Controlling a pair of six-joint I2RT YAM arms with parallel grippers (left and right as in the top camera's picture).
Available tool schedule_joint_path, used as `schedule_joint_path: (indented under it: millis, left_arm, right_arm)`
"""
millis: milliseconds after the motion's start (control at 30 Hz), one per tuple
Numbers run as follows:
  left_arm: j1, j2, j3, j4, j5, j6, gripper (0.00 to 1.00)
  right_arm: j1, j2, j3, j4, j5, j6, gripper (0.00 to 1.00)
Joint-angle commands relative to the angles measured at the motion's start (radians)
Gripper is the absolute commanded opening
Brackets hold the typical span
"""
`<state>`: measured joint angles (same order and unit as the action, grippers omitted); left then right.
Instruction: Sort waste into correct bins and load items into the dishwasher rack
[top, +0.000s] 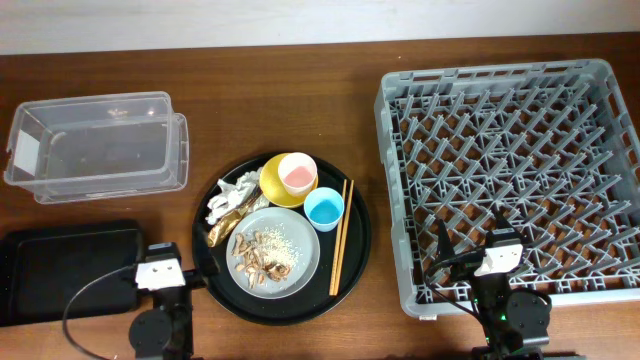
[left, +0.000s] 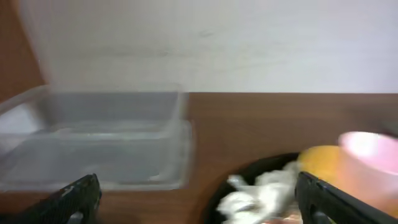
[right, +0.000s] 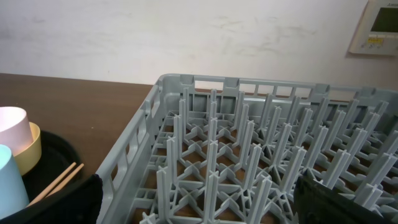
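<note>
Brown wooden table (top: 300, 70), pale wall (right: 186, 31) at the back. At the near edge sit both arms. The left gripper (left: 198, 180) has its jaws spread wide with nothing between them. It is just right of the black tray (top: 60, 265), which lies at the near left. The right gripper (right: 199, 186) is also wide and empty, over the near side of the rack (top: 388, 150).

Between the arms lies the round tray (top: 355, 230) with everything to be sorted. Nearest on it is the plate (top: 305, 262), carrying rice (top: 280, 243) and scraps (top: 258, 262). The chopsticks (top: 341, 237) lie just right of the plate, pointing near to far. The wrappers (top: 228, 205) are at the plate's far left. Beyond the plate stand the blue cup (top: 323, 208), then the pink cup (top: 297, 173) inside the yellow dish (top: 272, 180). The tub (top: 180, 150) is at the far left, close to the round tray.

I judge the task not yet begun: the rack, tub and black tray hold nothing. A sensible first move is the left arm reaching right and farther to the wrappers. They lie ahead of its jaws and to the right, low in its wrist view. It would then need to come down over them and close. The chopsticks and blue cup lie left of the right jaws, within that arm's side.
</note>
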<state>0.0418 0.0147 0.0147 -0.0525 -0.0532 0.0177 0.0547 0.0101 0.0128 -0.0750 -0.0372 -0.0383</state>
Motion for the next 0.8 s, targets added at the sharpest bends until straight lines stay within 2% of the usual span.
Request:
schedule_joint_path:
  millis: [0,33,67,133,200,300,367,433,467,533,633,700,767]
  left_arm:
    - [0.002,-0.010,-0.005,0.024,0.562,-0.128,0.99]
    - [0.002,-0.010,-0.005,0.053,0.738,-0.137,0.99]
    - [0.002,-0.010,-0.005,0.082,0.826,-0.137,0.99]
    - [0.002,-0.010,-0.005,0.139,0.896,-0.137,0.99]
    - [0.002,-0.010,-0.005,0.208,0.895,-0.137,0.99]
    - [0.002,-0.010,-0.005,0.421,0.893,-0.138,0.99]
    - [0.002,-0.010,-0.003,0.563,0.826,-0.138,0.99]
    - [0.002,-0.010,0.013,0.594,0.697,-0.138,0.99]
    - [0.002,-0.010,0.032,0.565,0.613,-0.138,0.99]
    - [0.002,-0.002,0.066,0.497,0.536,-0.137,0.99]
    - [0.002,0.068,0.193,0.236,0.394,-0.137,0.99]
    - [0.002,0.169,0.311,0.043,0.315,-0.131,0.99]
    - [0.002,0.346,0.463,-0.124,0.304,-0.077,0.99]
  right_arm:
    - [-0.004,-0.006,-0.007,-0.003,0.012,-0.007,0.98]
    - [-0.004,-0.006,-0.007,-0.003,0.012,-0.006,0.98]
    - [-0.003,-0.006,-0.007,-0.003,0.012,-0.007,0.98]
    - [-0.003,-0.006,-0.007,-0.003,0.012,-0.007,0.98]
    - [-0.004,-0.006,-0.007,-0.003,0.012,-0.007,0.98]
    - [-0.003,-0.006,-0.007,-0.003,0.012,-0.007,0.99]
    - [-0.004,-0.006,-0.007,-0.003,0.012,-0.007,0.98]
    - [-0.004,-0.006,-0.007,-0.003,0.012,-0.007,0.99]
    - [-0.004,-0.006,-0.007,-0.003,0.012,-0.007,0.98]
    - [-0.004,-0.006,-0.007,-0.003,0.012,-0.006,0.99]
    - [-0.004,-0.006,-0.007,-0.003,0.012,-0.007,0.98]
    - [-0.003,-0.006,-0.007,-0.003,0.012,-0.007,0.98]
    - [-0.003,-0.006,-0.007,-0.003,0.012,-0.007,0.98]
